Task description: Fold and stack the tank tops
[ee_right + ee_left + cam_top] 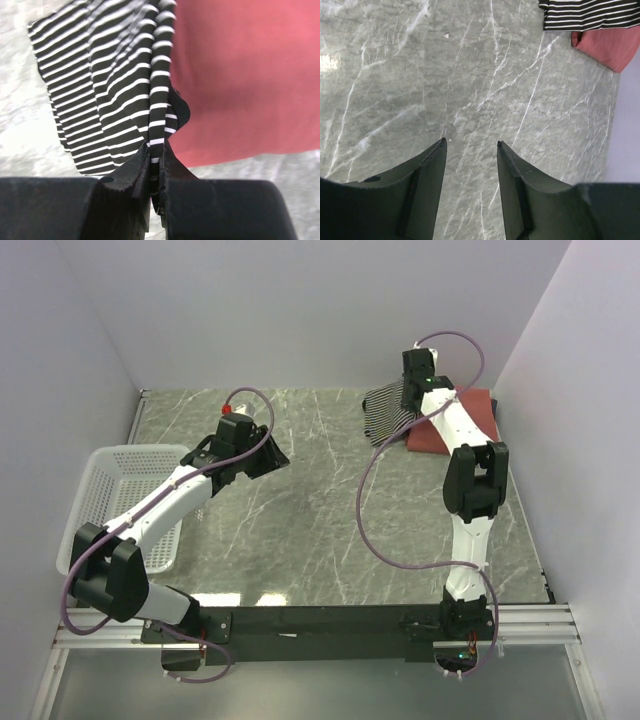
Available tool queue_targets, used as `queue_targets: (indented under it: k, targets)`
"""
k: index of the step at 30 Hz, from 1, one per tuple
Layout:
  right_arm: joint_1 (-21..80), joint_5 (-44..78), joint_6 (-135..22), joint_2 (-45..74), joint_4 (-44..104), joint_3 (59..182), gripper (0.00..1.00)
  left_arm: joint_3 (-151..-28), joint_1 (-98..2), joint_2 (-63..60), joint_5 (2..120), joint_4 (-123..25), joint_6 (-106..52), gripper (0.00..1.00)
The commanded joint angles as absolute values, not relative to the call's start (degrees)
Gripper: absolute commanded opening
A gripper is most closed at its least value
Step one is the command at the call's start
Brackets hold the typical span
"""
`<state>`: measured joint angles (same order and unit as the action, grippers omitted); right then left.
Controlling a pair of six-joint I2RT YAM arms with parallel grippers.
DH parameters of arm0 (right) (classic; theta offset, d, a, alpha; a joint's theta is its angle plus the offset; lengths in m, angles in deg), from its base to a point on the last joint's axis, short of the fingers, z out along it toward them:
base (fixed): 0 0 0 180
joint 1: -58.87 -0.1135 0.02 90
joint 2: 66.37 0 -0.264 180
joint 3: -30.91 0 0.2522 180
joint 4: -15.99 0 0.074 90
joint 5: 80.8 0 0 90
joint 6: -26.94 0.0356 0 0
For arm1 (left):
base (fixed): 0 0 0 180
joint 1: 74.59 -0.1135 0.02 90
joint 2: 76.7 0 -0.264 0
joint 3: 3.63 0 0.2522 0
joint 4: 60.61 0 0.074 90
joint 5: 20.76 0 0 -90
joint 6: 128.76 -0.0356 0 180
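striped top (110,90) pinched in right hand (155,165) against red top (240,75); left hand (470,145) gapes near basket (90,490).

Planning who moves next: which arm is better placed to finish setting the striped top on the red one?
Probably the right: the right gripper is shut on an edge of the striped top, beside the red top. The left gripper hangs open over bare table, apart from both.

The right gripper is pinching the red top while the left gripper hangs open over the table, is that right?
No. The right gripper pinches the striped top, not the red top, as the right wrist view shows. The left gripper does hang open over the table.
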<state>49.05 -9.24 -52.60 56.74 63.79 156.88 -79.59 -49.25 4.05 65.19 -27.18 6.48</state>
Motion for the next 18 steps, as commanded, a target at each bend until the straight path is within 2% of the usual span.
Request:
queue_targets:
  k: [1, 18]
  targets:
    - [49.6, -13.2, -56.5, 54.8, 63.9, 158.1, 0.00, -79.6, -49.0, 2.0, 63.4, -27.6, 5.1, 0.50]
    - [52.7, -20.9, -65.3, 51.0, 62.8, 160.9, 0.00, -80.8, -49.0, 4.8, 61.2, -27.7, 4.8, 0.50]
